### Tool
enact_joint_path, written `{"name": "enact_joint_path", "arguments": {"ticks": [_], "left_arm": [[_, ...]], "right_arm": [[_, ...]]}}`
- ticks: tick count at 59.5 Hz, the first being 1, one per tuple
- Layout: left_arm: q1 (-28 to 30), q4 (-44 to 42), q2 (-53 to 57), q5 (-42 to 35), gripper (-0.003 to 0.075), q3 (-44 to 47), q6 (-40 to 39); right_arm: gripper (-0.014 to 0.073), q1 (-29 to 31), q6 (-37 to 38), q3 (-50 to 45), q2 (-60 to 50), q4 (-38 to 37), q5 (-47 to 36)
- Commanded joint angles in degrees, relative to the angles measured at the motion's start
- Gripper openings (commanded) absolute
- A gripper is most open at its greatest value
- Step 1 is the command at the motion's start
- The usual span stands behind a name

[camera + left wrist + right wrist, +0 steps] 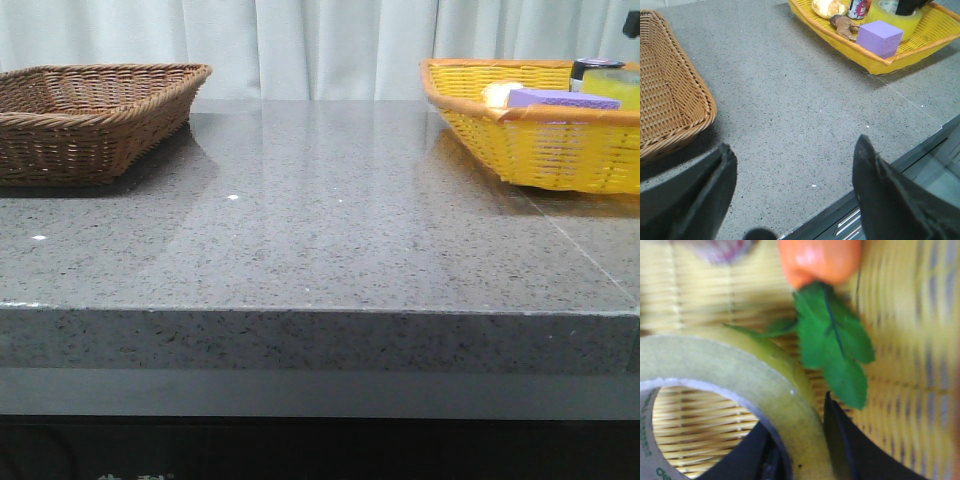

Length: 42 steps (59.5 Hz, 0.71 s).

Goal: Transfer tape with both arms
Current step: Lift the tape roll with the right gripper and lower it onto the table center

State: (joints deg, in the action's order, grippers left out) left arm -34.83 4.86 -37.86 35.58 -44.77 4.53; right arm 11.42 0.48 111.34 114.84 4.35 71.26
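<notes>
Your left hand (792,200) hovers released over the near edge of the grey worktop (790,100), fingers wide apart. Your right hand (800,450) straddles the wall of the tape (725,370), one finger inside the core; whether it is clenched cannot be told. Green core lettering is unreadable. The tape lies in the yellow basket (890,60), beside the purple block (880,37).
</notes>
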Motion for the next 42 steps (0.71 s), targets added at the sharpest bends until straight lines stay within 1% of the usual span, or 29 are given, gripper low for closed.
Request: {"name": "enact_joint_path", "arguments": {"ticks": [1, 11, 21, 35, 42], "left_arm": [[-0.5, 0.6, -0.4, -4.2, 0.0489, -1.9, 0.1], [-0.5, 0.6, -0.4, -4.2, 0.0489, -1.9, 0.1], [-0.5, 0.6, -0.4, -4.2, 0.0489, -1.9, 0.1], [-0.5, 0.6, -0.4, -4.2, 0.0489, -1.9, 0.1], [-0.5, 0.6, -0.4, -4.2, 0.0489, -1.9, 0.1]], "right_arm": [[0.0141, -0.2, -0.8, 3.1, -5.7, 0.8, 5.5], [0.0141, -2.3, -0.8, 3.9, -9.4, 1.0, 5.5], [0.0141, -7.9, -0.8, 3.9, -13.1, 1.0, 5.3], [0.0141, -20.5, -0.8, 3.9, -15.1, 1.0, 3.6], [0.0141, -28.0, -0.8, 3.9, -14.7, 1.0, 1.2]]}}
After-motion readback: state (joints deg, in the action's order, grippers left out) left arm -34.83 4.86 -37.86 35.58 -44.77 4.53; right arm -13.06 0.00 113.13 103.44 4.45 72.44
